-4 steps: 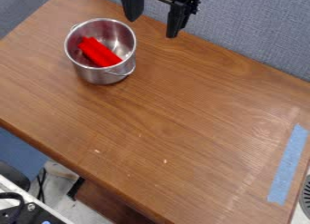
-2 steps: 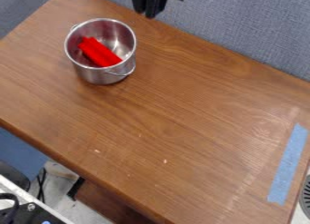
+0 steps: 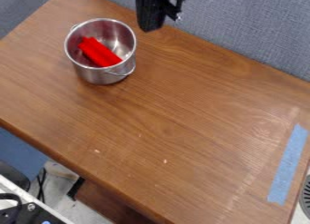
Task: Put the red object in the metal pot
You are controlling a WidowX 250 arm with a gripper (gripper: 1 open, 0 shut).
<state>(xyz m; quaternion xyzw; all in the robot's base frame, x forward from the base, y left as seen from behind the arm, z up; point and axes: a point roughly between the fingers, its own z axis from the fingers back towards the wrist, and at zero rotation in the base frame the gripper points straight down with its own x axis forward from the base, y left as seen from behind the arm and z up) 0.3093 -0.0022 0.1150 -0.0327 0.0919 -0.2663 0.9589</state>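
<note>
Since the red object (image 3: pixel 97 53) already lay inside the metal pot (image 3: pixel 101 50), down-left of my gripper (image 3: pixel 150 25), jaws pressed together and empty, I'd just pull clear upward, avoiding the rim.

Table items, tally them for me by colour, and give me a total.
Red: 1, the red object, lying inside the pot.
Silver: 1, the metal pot.
Blue: 1, the tape strip near the table's right edge.
Total: 3
</note>
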